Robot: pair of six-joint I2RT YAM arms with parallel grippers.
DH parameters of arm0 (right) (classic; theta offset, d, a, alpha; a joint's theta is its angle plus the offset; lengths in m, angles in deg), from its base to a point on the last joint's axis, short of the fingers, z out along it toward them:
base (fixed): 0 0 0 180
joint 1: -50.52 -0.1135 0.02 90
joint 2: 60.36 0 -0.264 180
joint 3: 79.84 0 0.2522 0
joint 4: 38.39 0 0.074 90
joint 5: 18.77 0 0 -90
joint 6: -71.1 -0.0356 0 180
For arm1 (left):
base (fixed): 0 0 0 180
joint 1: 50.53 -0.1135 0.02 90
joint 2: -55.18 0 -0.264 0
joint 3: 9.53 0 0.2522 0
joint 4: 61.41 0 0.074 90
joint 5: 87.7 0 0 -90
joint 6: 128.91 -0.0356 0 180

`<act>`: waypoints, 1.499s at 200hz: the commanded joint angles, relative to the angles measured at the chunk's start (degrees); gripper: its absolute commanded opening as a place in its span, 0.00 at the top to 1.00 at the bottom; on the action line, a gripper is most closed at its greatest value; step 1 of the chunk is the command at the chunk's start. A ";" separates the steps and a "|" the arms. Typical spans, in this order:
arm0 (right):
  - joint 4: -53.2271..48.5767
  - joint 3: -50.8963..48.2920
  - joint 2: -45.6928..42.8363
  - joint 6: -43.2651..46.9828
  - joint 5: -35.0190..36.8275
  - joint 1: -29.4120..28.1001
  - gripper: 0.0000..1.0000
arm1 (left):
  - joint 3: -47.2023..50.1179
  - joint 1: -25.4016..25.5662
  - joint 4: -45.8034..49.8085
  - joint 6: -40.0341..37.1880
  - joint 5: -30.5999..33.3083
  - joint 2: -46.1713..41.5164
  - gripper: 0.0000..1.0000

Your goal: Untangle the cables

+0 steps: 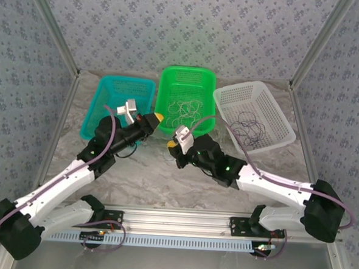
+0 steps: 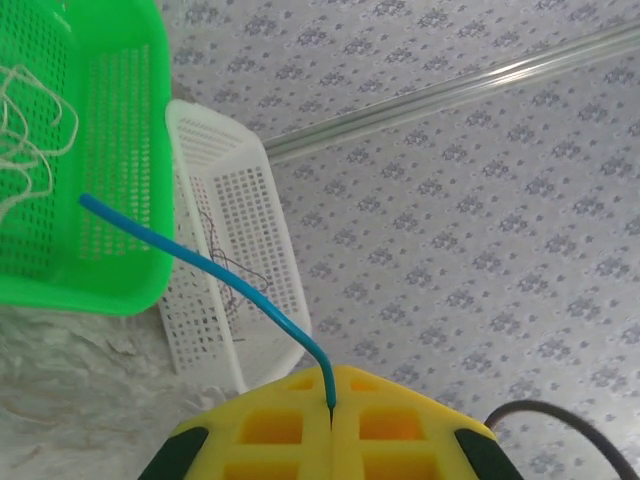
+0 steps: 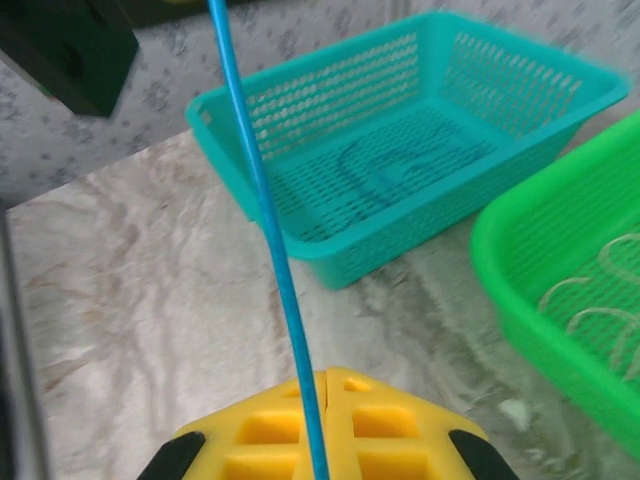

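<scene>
A thin blue cable (image 2: 200, 262) leaves my left gripper (image 2: 331, 374), whose yellow jaws are shut on its end. It slants up toward the green basket (image 2: 110, 150). My right gripper (image 3: 325, 375) is also shut on a blue cable (image 3: 262, 190), which runs straight up out of the frame. In the top view the left gripper (image 1: 158, 117) and right gripper (image 1: 172, 145) hover close together in front of the green basket (image 1: 183, 119). Cream cables (image 1: 186, 108) lie in the green basket, dark cables (image 1: 251, 128) in the white basket (image 1: 227, 99), and blue cables (image 3: 400, 168) in the teal basket (image 3: 300, 235).
The three baskets stand in a row at the back of the marbled table (image 1: 165, 176), teal (image 1: 102, 96) on the left. Patterned walls with metal posts (image 1: 52, 23) close in the sides. A dark part of the left arm (image 3: 70, 45) hangs near the right wrist camera.
</scene>
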 commanded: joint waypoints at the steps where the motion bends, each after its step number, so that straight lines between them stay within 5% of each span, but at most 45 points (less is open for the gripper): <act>1: -9.52 7.46 5.79 -5.09 -11.79 0.26 1.00 | -6.66 -0.59 7.90 -13.19 0.36 -1.98 1.00; 29: -7.35 11.27 11.39 -8.44 -17.48 0.38 1.00 | -11.77 -0.55 15.64 -23.41 1.38 -2.69 1.00; 47: -6.53 12.89 13.93 -9.53 -18.58 0.81 0.91 | -14.81 -0.59 21.03 -29.69 1.97 -2.52 1.00; 70: -6.15 13.92 15.20 -11.11 -16.84 1.52 0.41 | -18.59 -0.59 28.06 -36.89 4.34 -1.44 1.00; 85: -2.93 11.65 13.04 -11.43 -13.09 1.91 0.30 | -20.41 -0.59 31.57 -40.95 7.18 -0.64 1.00; 96: -1.07 9.36 10.66 -11.69 -9.63 2.14 0.12 | -21.20 -0.78 33.59 -43.49 10.44 -0.15 1.00; 115: -1.18 6.37 6.19 -11.33 -5.17 2.64 0.04 | -21.84 -3.20 35.37 -46.57 13.34 1.18 1.00; 200: -15.63 -3.96 -12.75 -10.84 2.61 8.41 0.04 | -22.42 -21.60 31.41 -47.23 2.40 13.57 1.00; 274: -27.67 -10.44 -28.87 -13.30 8.24 14.83 0.02 | -25.97 -25.93 31.22 -45.53 3.04 32.28 1.00; 300: -37.56 -8.26 -27.98 -12.27 7.92 19.70 0.00 | -31.68 -26.17 38.19 -45.27 6.74 39.60 0.58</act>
